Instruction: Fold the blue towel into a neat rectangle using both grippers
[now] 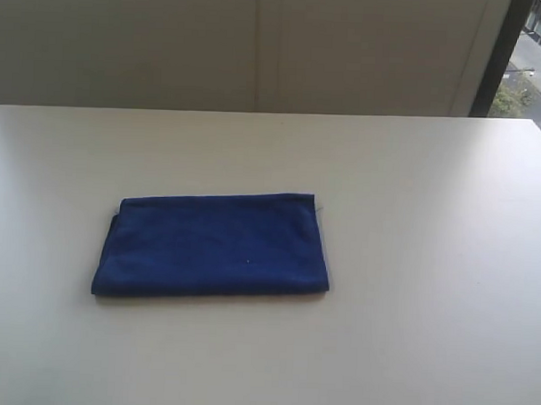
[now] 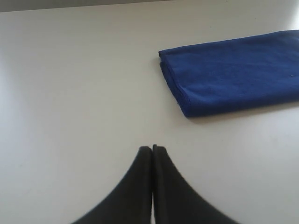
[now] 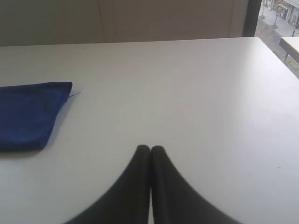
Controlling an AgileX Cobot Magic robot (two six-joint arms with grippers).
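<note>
The blue towel (image 1: 211,245) lies folded in a flat rectangle on the white table (image 1: 430,217), slightly left of centre (each wrist view cuts it off at the frame edge). The left gripper (image 2: 152,148) and right gripper (image 3: 150,148), jaws pressed together on nothing, hang apart from it.

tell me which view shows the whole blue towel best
The exterior view: the blue towel lies whole on the table, all four edges in frame, folded into a rectangle. The left wrist view catches one end with its layered edge, the rest cut off. The right wrist view shows only the other end, cropped.
</note>
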